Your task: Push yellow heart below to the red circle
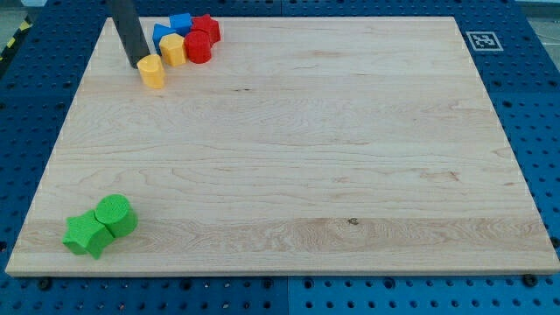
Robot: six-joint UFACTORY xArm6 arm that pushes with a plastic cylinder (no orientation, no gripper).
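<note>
No containers on board (289,140). My tip (140,66) touching yellow heart (152,71), left of red circle (198,47). No claw fitted; rod only.

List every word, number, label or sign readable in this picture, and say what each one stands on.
No readable words, letters or numbers show anywhere.
The only sign is a black-and-white square marker, a coded pattern without text, on the blue surface just outside the wooden board's corner toward the view's top right.
The coloured blocks and my tip, which sits just left of the yellow heart, carry no markings.
</note>
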